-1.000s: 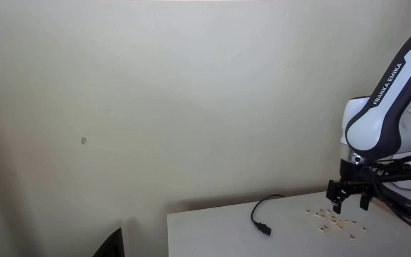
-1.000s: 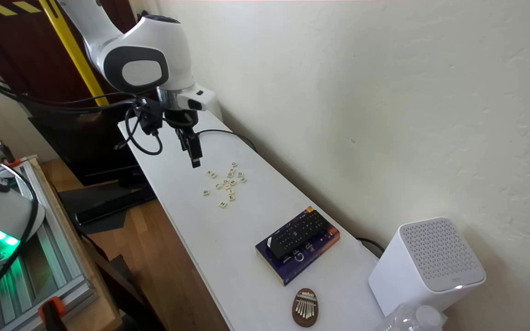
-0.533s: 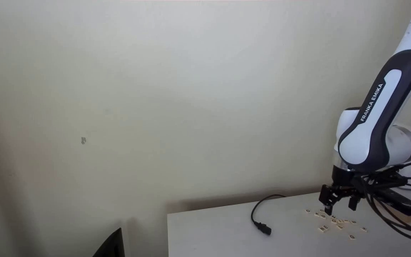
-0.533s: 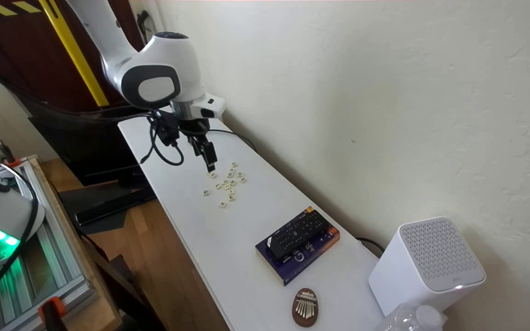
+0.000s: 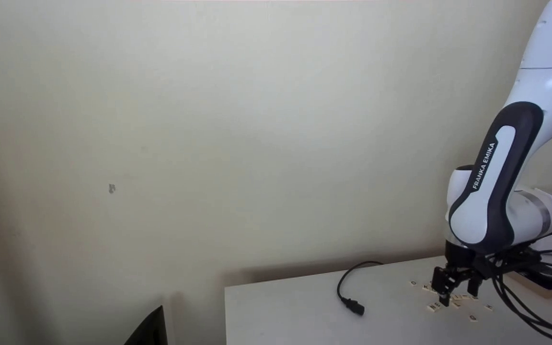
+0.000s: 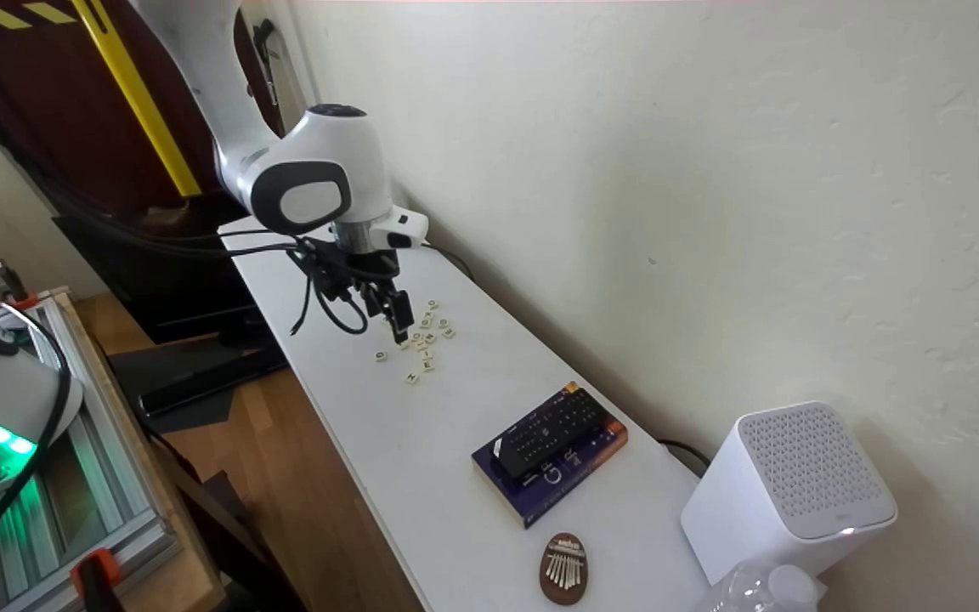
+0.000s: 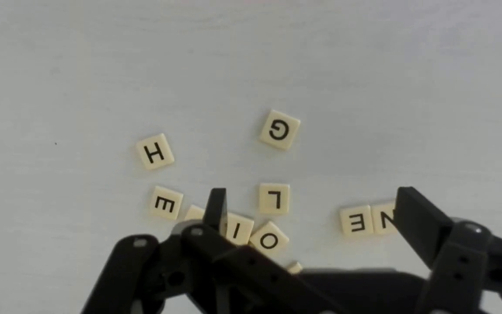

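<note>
Cream-coloured square letter tiles (image 7: 269, 240), printed in black, lay scattered on the white flat-topped table (image 6: 421, 442), below the black two-fingered mechanical gripper (image 7: 314, 205). Its fingers (image 7: 215, 209) stood wide apart and gripped nothing. In the wrist view the L tile (image 7: 274, 199) showed inside that gap, closer to one finger, while the E tile (image 7: 357, 221) abutting the N tile (image 7: 383, 218) lay towards the opposite finger (image 7: 425, 226), which partly hid the N. Upward from the gap lay the G tile (image 7: 280, 130), on its own. Square in outline, the tiles had no long axis; fingertip contact could not be told.
</note>
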Robot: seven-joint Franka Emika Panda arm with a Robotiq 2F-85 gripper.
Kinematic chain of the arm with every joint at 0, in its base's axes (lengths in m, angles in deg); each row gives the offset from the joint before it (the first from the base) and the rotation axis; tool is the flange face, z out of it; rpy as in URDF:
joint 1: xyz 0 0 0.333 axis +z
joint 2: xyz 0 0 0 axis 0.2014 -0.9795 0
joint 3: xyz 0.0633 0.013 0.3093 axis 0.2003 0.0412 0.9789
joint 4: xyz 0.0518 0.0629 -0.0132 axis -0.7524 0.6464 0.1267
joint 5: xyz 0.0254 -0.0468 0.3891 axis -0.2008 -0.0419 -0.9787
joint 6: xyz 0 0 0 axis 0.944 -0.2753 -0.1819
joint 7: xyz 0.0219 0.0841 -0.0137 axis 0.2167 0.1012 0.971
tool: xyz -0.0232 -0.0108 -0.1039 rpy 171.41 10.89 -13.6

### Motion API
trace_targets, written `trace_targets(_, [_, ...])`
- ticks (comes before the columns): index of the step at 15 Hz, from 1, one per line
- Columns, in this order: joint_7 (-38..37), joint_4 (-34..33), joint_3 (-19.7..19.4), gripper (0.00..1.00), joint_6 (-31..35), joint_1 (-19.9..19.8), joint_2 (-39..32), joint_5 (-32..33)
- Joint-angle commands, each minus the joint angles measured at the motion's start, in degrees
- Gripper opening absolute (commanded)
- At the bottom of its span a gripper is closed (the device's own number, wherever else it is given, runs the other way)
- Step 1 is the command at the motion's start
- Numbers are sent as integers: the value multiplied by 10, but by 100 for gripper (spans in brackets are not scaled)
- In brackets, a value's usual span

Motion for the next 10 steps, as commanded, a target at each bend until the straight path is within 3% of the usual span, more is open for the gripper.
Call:
trace_targets(1, [4,-27,-16,74,-7,25,-33,12])
trace_targets(2, [1,-30,-15,71,-5,28,-39,8])
trace_targets(4, [-4,-37,-17,56,-9,40,-46,6])
trace_targets(5, [-9,-39,-20,88,-10,46,-49,4])
trace_targets(10, [-66,-58,-33,100,-28,71,-62,-21])
